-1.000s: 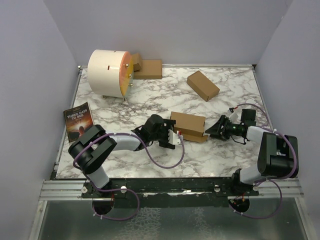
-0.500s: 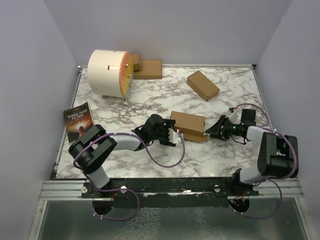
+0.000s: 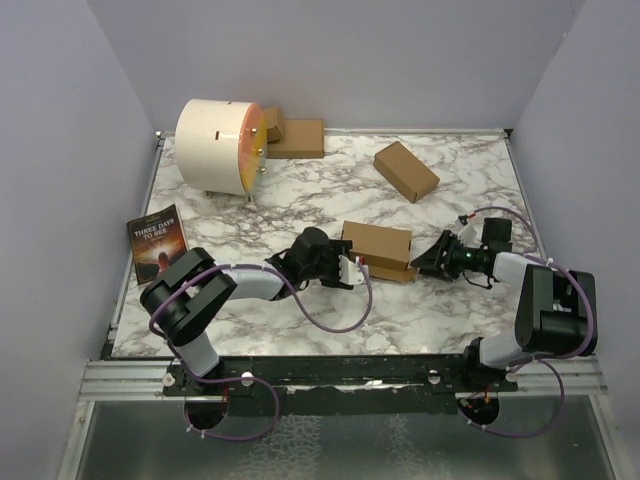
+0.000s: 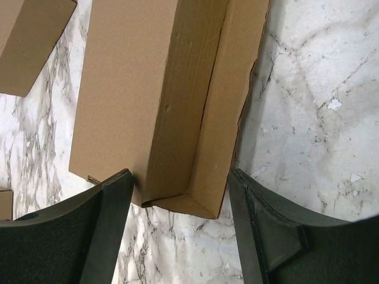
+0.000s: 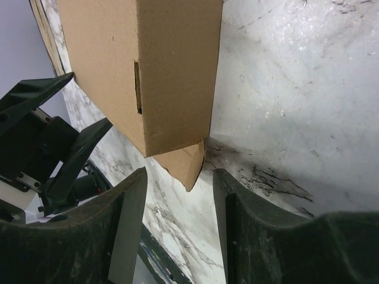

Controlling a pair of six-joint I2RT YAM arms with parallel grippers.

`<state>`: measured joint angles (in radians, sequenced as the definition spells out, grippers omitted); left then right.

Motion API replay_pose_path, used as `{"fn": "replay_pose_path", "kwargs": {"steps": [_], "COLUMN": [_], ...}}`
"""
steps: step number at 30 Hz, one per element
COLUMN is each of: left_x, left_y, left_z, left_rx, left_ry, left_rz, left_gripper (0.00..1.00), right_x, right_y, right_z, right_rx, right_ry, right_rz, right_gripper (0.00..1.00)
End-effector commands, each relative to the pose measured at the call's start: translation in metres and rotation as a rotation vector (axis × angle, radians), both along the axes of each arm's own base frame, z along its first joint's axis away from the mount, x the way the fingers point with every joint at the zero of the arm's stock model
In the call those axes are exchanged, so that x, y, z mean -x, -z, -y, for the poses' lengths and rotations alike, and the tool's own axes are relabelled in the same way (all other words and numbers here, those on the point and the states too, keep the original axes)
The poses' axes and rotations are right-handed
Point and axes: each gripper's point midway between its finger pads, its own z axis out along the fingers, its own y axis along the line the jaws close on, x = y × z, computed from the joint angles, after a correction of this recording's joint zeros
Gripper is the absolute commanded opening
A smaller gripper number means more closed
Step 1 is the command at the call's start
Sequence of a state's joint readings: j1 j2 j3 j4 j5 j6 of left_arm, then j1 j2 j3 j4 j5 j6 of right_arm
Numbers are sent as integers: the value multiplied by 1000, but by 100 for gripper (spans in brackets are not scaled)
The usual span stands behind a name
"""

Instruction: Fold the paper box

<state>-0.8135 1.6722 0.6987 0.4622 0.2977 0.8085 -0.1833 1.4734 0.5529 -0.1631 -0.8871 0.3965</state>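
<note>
Checking state of fold: the paper box (image 3: pixel 377 243) sits mid-tabletop (image 3: pixel 250 215), between the two arms, already raised into a small oblong carton, not a flat sheet. Main walls and top panel look formed. One flap (image 4: pixel 232 83) lies flat on the marble along the carton's near long side, not tucked; the right wrist view shows its pointed corner jutting from under the end wall, and an open slot (image 5: pixel 137 89) in that wall. Left gripper (image 3: pixel 352 268): jaws apart, straddling the carton's left end, fingertips just beside the corners; contact cannot be confirmed. Right gripper (image 3: pixel 418 262): jaws apart, aimed at the right end, flap corner just ahead of the gap, nothing clamped. Judgement: the task is well past halfway. What remains is turning the loose flap up and seating it, probably with one arm bracing the carton. Risk: the light carton could slide on the smooth marble when pushed. A second carton (image 3: pixel 406 171) lies well apart, toward the far right.
</note>
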Motion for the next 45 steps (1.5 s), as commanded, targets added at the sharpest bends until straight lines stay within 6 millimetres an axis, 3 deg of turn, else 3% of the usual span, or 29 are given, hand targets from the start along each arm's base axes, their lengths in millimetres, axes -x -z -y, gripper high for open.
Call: {"fn": "replay_pose_path", "kwargs": {"steps": [1, 12, 14, 21, 28, 32, 36, 45], "left_x": [4, 10, 11, 13, 12, 12, 15, 26], "left_y": [0, -2, 7, 9, 11, 13, 14, -17], "left_z": [10, 17, 17, 22, 24, 26, 28, 21], "left_rx": [18, 34, 17, 14, 3, 1, 4, 48], "left_ry": [16, -8, -13, -38, -69, -69, -53, 5], "left_rz": [-42, -78, -101, -131, -143, -145, -153, -80], "left_gripper": [66, 62, 62, 62, 61, 61, 61, 86], "right_x": [-5, -19, -19, -26, -40, -37, -30, -28], "right_y": [-5, -8, -6, -4, -18, -25, -15, -7], "right_z": [3, 19, 20, 30, 44, 43, 36, 35], "right_rx": [15, 133, 140, 203, 259, 246, 189, 150], "right_ry": [10, 75, 76, 101, 77, 57, 34, 23], "right_rz": [30, 91, 87, 99, 161, 191, 142, 106], "right_gripper": [48, 49, 49, 46, 48, 49, 50, 50]}}
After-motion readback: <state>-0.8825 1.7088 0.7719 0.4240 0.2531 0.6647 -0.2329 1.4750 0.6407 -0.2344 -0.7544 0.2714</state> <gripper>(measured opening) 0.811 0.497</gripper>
